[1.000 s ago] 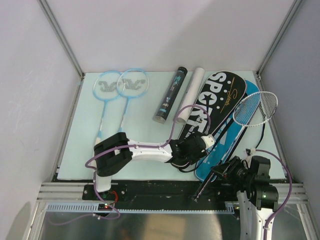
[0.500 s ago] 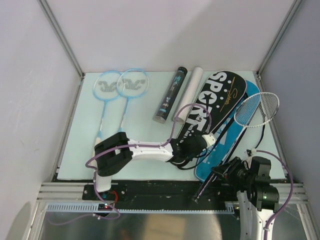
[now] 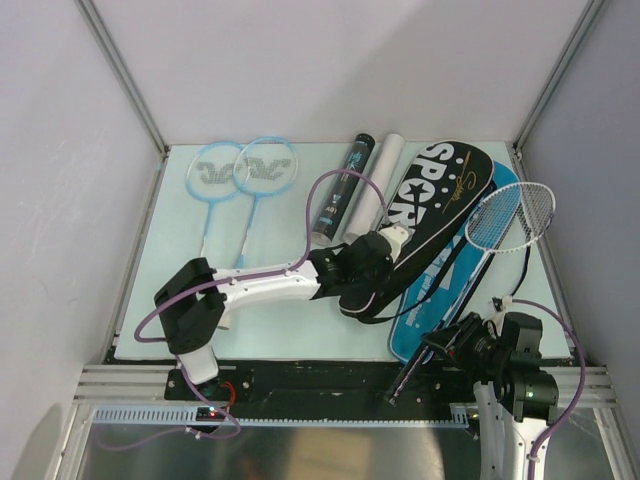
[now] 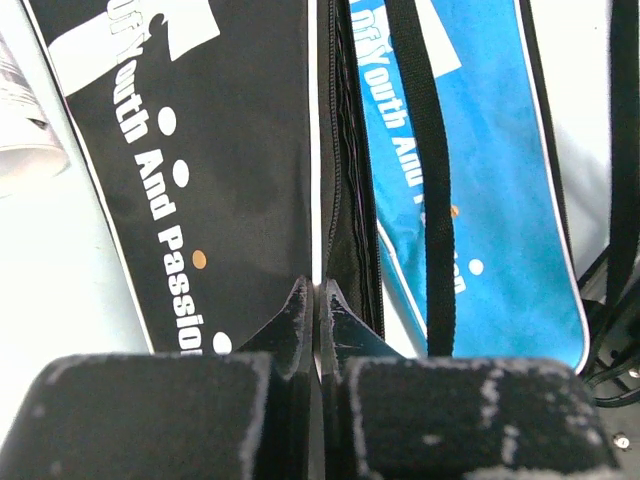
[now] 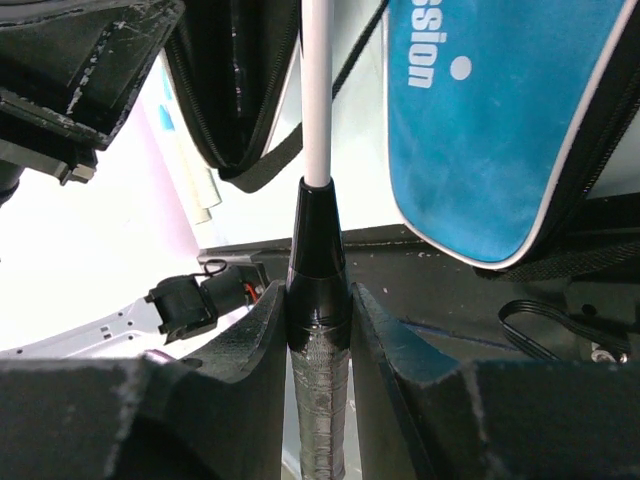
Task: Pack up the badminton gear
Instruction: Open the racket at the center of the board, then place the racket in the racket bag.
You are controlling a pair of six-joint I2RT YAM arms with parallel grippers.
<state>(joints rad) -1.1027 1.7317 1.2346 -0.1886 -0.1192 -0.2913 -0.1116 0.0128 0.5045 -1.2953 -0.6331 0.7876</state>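
two light-blue rackets (image 3: 265, 168) lie flat side by side, far left. a black tube (image 3: 338, 200) and a white tube (image 3: 388, 155) lie slanted at mid-table. the black "sport" bag (image 3: 440, 185) overlaps the blue bag (image 3: 440, 315) on the right. a silver-white racket (image 3: 510, 215) slants over them, head far right.

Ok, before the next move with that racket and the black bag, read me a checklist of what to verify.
1. Left hand shut on the black bag edge: ok.
2. Right hand clamped on the silver-white racket handle: ok.
3. Bag mouth open wide enough for the racket head: cannot tell.
4. Racket head lined up with the bag mouth: not ok, it hangs by the blue bag right edge.
5. Black strap clear of the racket shaft: cannot tell.
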